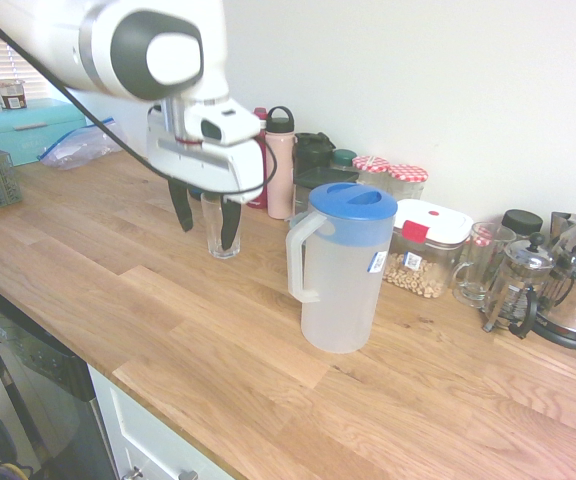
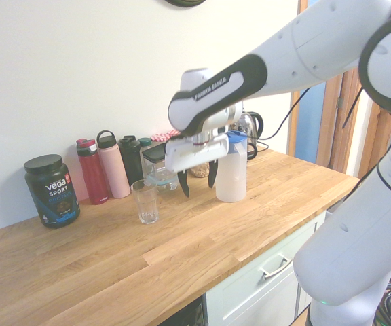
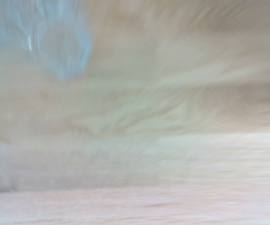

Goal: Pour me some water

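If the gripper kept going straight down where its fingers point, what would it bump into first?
Probably the bare wooden countertop: the open gripper points down, seemingly beside the drinking glass, though depth is hard to judge.
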You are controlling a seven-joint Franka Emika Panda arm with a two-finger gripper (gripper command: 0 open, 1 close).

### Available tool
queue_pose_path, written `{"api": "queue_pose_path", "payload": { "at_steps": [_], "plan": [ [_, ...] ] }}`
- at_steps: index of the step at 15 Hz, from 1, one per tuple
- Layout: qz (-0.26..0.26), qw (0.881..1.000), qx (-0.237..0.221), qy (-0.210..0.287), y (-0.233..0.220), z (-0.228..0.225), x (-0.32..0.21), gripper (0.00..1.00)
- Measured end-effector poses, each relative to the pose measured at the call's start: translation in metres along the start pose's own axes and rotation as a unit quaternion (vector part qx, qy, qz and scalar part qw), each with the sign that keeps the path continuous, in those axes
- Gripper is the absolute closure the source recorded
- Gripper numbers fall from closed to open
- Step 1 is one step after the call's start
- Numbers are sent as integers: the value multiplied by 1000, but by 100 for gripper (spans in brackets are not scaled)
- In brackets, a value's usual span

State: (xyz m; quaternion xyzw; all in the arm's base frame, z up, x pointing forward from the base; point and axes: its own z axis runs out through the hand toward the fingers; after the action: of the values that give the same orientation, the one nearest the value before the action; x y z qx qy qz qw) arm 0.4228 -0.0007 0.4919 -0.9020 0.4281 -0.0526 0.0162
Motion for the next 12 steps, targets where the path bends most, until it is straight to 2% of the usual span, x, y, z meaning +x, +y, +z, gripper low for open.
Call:
{"api": "queue_pose_path", "payload": {
  "at_steps": [3, 6, 9, 12],
  "plan": [
    [32, 999, 16, 25, 19, -79, 24, 0],
    [70, 997, 15, 32, 50, -122, 56, 0],
    [105, 994, 7, 31, 80, -121, 81, 0],
    [118, 993, -1, 14, 101, -99, 99, 0]
  ]
}}
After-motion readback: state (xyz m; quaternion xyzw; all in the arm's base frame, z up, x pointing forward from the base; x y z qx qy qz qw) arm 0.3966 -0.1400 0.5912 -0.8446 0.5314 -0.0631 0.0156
